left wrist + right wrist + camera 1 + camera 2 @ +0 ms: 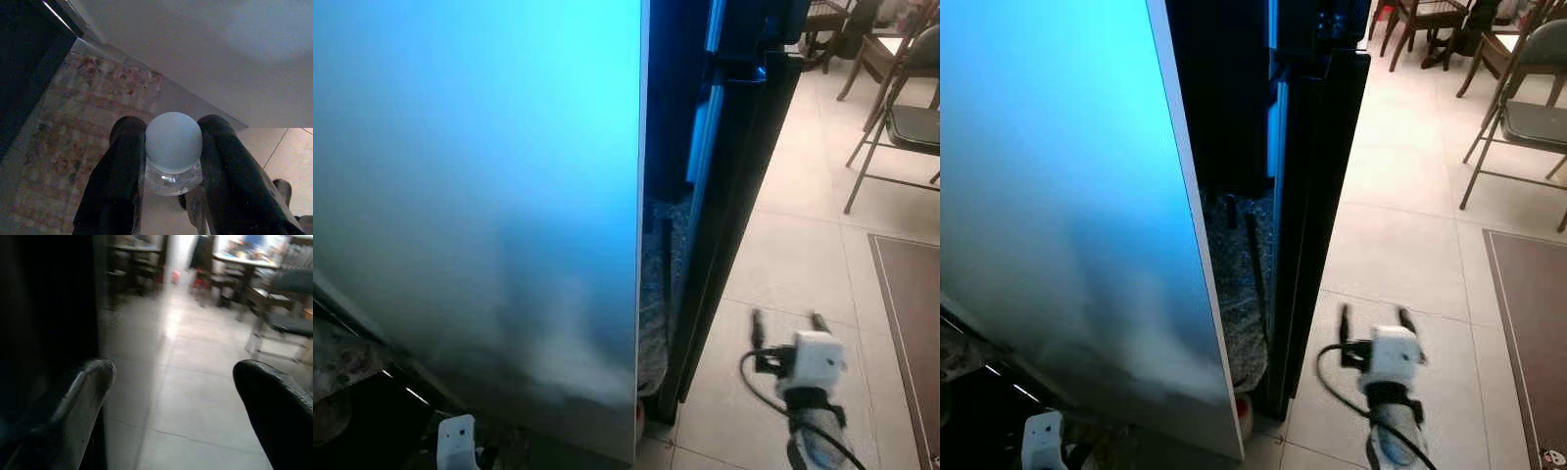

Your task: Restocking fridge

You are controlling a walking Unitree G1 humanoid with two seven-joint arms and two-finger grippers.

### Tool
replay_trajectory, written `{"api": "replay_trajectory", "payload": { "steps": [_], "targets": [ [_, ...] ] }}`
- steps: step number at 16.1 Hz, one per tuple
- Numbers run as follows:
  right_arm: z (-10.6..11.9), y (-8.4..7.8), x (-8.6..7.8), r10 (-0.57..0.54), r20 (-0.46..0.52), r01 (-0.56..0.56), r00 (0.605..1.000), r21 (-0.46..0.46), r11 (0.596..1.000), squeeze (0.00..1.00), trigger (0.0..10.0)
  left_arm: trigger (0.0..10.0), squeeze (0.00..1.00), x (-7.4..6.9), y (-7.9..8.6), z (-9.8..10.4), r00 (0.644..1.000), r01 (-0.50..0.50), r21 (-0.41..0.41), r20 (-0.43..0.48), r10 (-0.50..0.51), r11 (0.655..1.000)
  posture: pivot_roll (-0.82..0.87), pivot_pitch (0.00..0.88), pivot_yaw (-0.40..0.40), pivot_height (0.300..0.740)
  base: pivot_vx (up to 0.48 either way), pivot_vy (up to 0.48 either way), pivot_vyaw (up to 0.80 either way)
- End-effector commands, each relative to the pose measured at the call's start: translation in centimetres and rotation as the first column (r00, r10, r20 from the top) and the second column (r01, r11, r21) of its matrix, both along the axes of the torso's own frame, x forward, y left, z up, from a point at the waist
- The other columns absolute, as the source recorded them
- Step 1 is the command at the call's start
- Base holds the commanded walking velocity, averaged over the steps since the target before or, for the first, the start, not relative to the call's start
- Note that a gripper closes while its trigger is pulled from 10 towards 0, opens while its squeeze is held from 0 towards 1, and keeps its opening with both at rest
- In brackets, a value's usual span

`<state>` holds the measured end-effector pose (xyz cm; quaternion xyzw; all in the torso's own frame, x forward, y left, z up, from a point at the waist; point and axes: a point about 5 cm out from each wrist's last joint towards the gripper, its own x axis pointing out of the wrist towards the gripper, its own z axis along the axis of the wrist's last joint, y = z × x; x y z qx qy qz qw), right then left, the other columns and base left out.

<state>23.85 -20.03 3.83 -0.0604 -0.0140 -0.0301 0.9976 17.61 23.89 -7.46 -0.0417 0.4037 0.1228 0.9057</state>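
Fridge [724, 196], dark, at 12 o'clock behind its open door [480, 196]. Left gripper [171, 152]: 2 fingers [117, 181] grasping a bottle [173, 147] by its pale cap. Right gripper [788, 321]: fingers released, over tiled floor [803, 245] at 4 o'clock. Chairs [901, 117] at 2 o'clock.

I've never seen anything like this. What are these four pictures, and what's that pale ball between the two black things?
A walking household robot is restocking a fridge. Two pictures come from cameras in its head, looking down: the big pale panel is the fridge door, open, with a dark gap beside it, tiled floor and chairs beyond. The other two come from cameras on its wrists. The black things are the fingers of its left tool, closed on a clear bottle; the ball is its pale blue cap. The right tool is open, holding nothing, above the floor.
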Motion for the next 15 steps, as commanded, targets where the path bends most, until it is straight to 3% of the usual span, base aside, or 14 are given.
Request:
{"api": "replay_trajectory", "payload": {
  "steps": [1, 3, 5, 11, 15],
  "targets": [
    [0.7, 0.8, -0.1, 0.078, 0.008, -0.078, 0.997, 0.013, 0.997, 0.0, 10.0, 10.0, 0.0, -0.2, 0.3, 0.0, 1.0, -0.004, 0.016, -0.008, 0.004, 1.0, -0.1, 0.0, 0.039, 0.74, 0.0, 0.0, 0.0],
    [1.0, 1.3, -0.5, 0.167, -0.004, -0.167, 0.986, 0.007, 0.986, 0.0, 10.0, 10.0, 0.0, -0.2, 0.3, 0.0, 1.0, -0.005, 0.017, -0.01, 0.005, 1.0, -0.1, 0.0, 0.038, 0.74, 0.0, 0.0, 0.0],
    [1.4, 1.2, -0.6, 0.183, -0.007, -0.183, 0.983, 0.021, 0.983, 0.0, 10.0, 10.0, 0.0, -0.2, 0.3, 0.0, 1.0, -0.005, 0.017, -0.012, 0.006, 1.0, -0.1, 0.0, 0.037, 0.74, 0.0, 0.0, 0.0],
    [3.2, 1.5, 1.6, 0.252, 0.015, -0.253, 0.968, 0.014, 0.967, 0.0, 10.0, 10.0, 0.0, -0.1, 0.3, 0.0, 1.0, -0.005, 0.015, -0.007, 0.005, 1.0, -0.1, 0.0, 0.035, 0.74, 0.0, 0.0, 0.0],
    [3.2, 1.9, 1.8, 0.309, -0.008, -0.308, 0.951, 0.038, 0.951, 0.0, 10.0, 10.0, 0.0, -0.2, 0.2, 0.0, 1.0, -0.012, 0.012, -0.005, 0.012, 1.0, -0.09, 0.0, 0.028, 0.74, 0.0, 0.0, 0.0]
  ]
}}
